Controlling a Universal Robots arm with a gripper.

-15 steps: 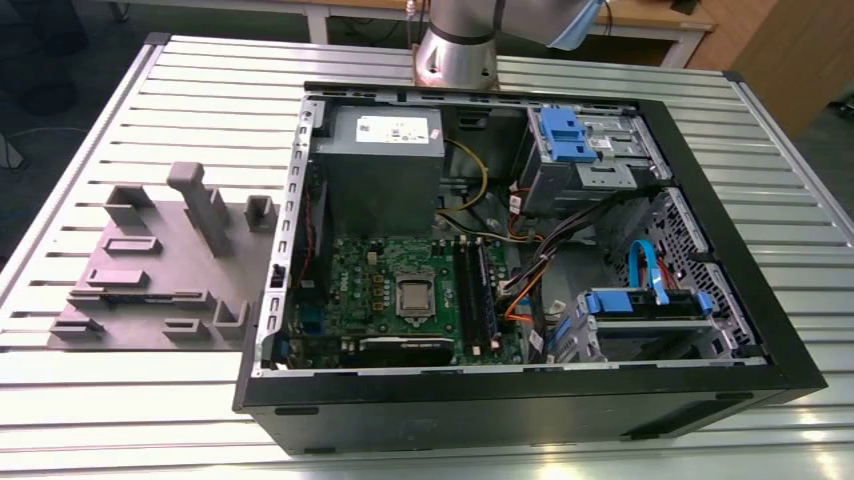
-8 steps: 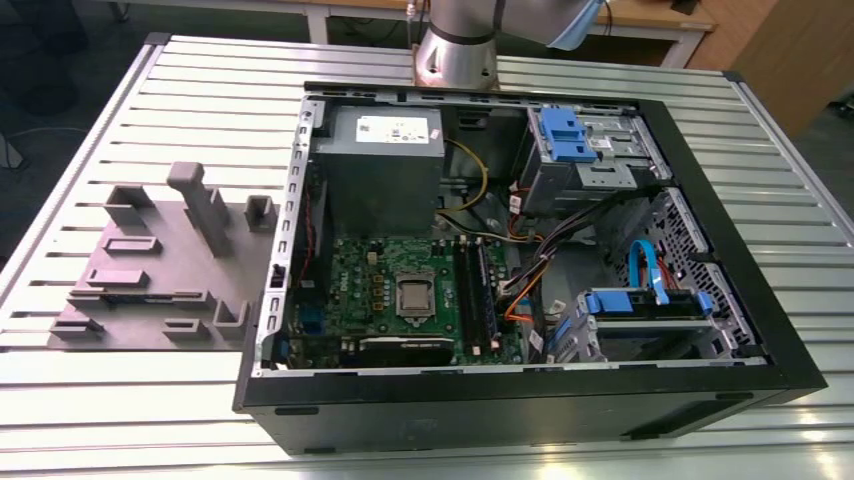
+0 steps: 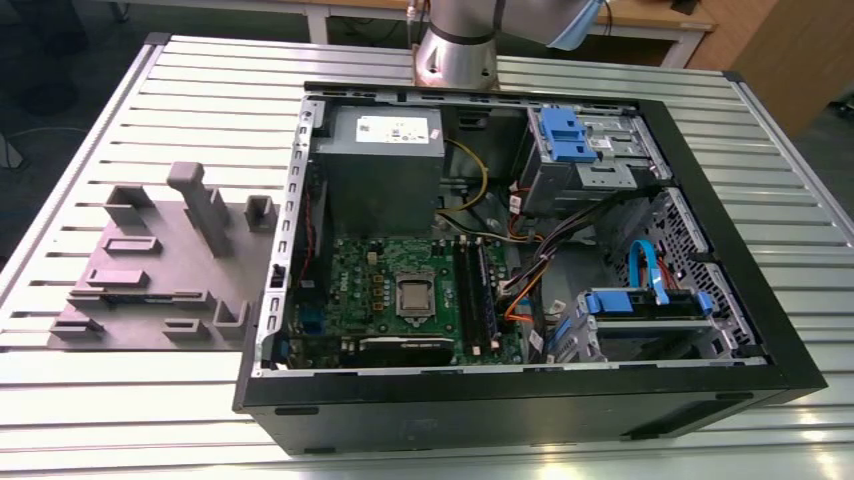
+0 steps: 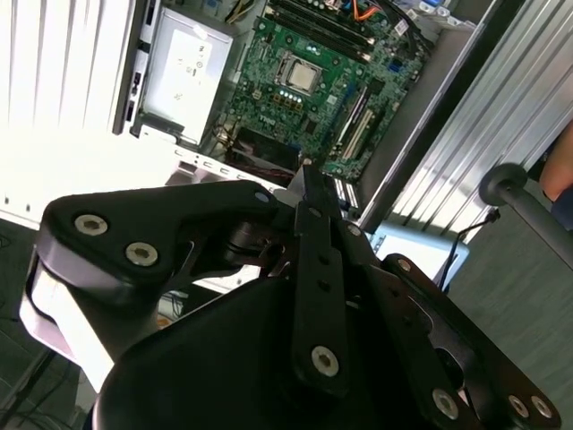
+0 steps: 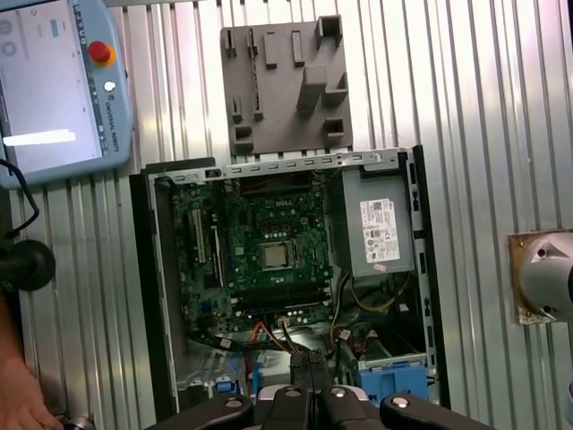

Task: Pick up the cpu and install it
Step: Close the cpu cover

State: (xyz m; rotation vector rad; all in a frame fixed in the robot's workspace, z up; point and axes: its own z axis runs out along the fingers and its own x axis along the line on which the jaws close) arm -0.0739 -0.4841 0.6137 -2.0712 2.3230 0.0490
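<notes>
Hovering well above an open computer case [image 5: 149, 296] on the desk [image 5: 501, 107], with the gripper [image 5: 310, 365] closed tip to tip in both wrist views and gripping nothing. Far below the gripper and well apart from it, lying flat with its silvery top up in the middle of the green board [image 5: 228, 224]: the cpu [image 5: 276, 255]. Just beside the cpu, on the side nearer the gripper, long dark memory slots [image 5: 277, 297]. Nearest beneath the gripper, a tangle of cables [image 5: 269, 333] and blue drive brackets [image 5: 391, 381] at that end of the case. Off to one side of the board, farther from the gripper than the brackets, a grey power box [image 5: 376, 224] with a white label. Beyond the case, on its far side from the gripper, a grey foam holder [image 5: 286, 90] with slots and raised blocks, resting on the desk. Farther off again, at a corner of the desk, a control tablet [image 5: 54, 81] with a red button. Close by the gripper's level at the picture's edge, part of a person's hand [image 5: 13, 399].
</notes>
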